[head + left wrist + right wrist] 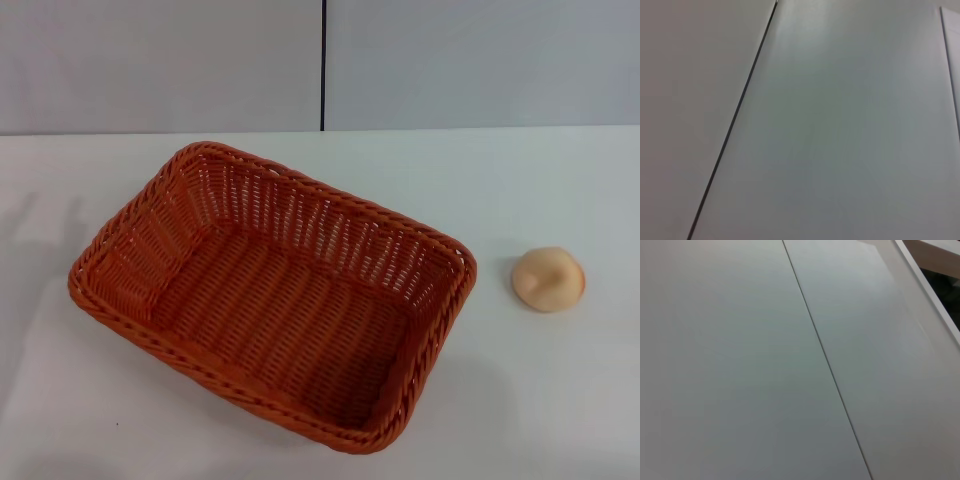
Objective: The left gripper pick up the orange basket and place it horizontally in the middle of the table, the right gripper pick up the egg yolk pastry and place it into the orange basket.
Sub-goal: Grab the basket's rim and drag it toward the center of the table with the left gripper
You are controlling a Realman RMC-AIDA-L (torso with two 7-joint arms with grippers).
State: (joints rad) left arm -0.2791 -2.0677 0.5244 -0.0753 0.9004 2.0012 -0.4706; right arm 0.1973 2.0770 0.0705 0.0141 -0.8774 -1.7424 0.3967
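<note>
In the head view the orange basket (270, 295) lies on the white table (540, 400), left of centre, turned at a slant with one corner toward the front. It is empty inside. The egg yolk pastry (547, 279) sits on the table to the right of the basket, a short gap away from its rim. Neither gripper appears in the head view. Both wrist views show only plain grey-white panels with a dark seam, and no fingers.
A grey wall with a vertical dark seam (323, 65) stands behind the table's far edge. Bare tabletop lies to the right of and in front of the pastry, and along the basket's left side.
</note>
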